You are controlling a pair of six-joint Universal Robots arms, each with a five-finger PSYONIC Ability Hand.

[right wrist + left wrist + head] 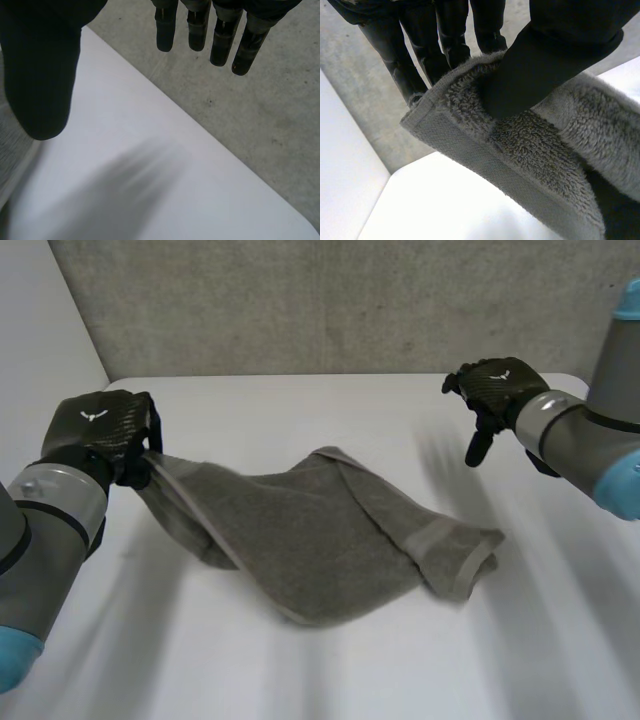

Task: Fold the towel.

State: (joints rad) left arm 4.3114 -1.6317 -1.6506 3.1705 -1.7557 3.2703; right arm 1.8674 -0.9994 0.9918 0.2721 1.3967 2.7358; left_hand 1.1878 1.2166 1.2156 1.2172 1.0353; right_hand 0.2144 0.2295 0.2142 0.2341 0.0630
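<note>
The white table (300,410) fills the head view from the lower edge up to the grey wall (330,300) across the top of the frame. The grey towel (320,535) lies crumpled on the table at the centre of the frame, partly doubled over itself. Its long axis runs from the upper left, where one corner is lifted off the surface, to the lower right, where a hemmed end rests in a loose fold. Your left arm (40,540) enters from the lower left, and the left hand (100,430) sits at the left of the frame, clamped on that raised corner. In the left wrist view the thumb presses the cloth against the fingers (405,70) just behind the hem. Your right arm (590,450) enters from the right edge. The right hand (495,390) hovers above the table at the upper right, well apart from the towel and holding nothing; the right wrist view shows its fingers relaxed and spread away from the thumb. The free hemmed end lies below and to the left of the right hand in the frame, so the right hand is the nearer one to it. The likely next move is a reach by the right hand down to that end, so that the towel can be stretched along its long axis. No fold is formed yet; expect the slack middle to drag.
</note>
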